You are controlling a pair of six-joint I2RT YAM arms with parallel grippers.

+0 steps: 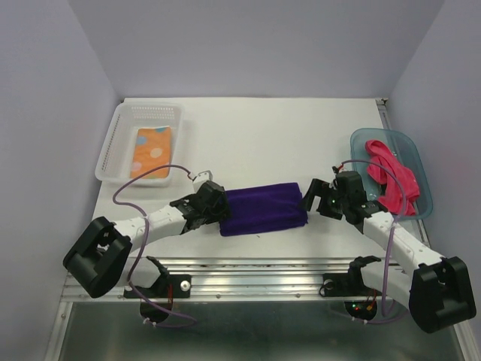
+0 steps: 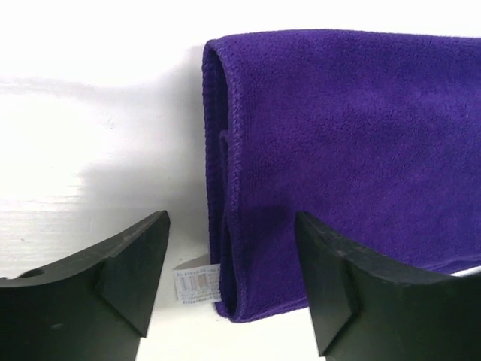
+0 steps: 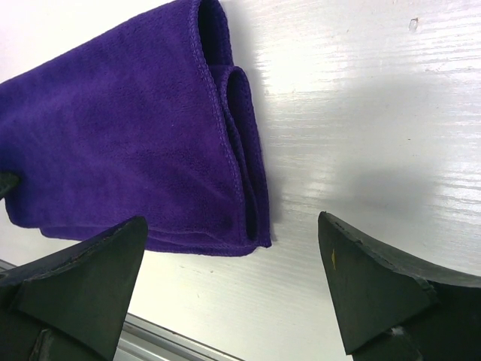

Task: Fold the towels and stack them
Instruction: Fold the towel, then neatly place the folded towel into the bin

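Observation:
A dark purple towel lies folded into a long strip on the table between the two arms. My left gripper is open at its left end; in the left wrist view the folded edge of the purple towel and its white label lie between the fingers, untouched. My right gripper is open at the right end, with the purple towel's corner lying loose beneath it. The orange dotted towel lies folded in the clear basket. The pink-red towel sits crumpled in the teal tub.
The basket stands at the back left and the tub at the right edge. A metal rail runs along the table's near edge, also visible in the right wrist view. Walls enclose the table on three sides.

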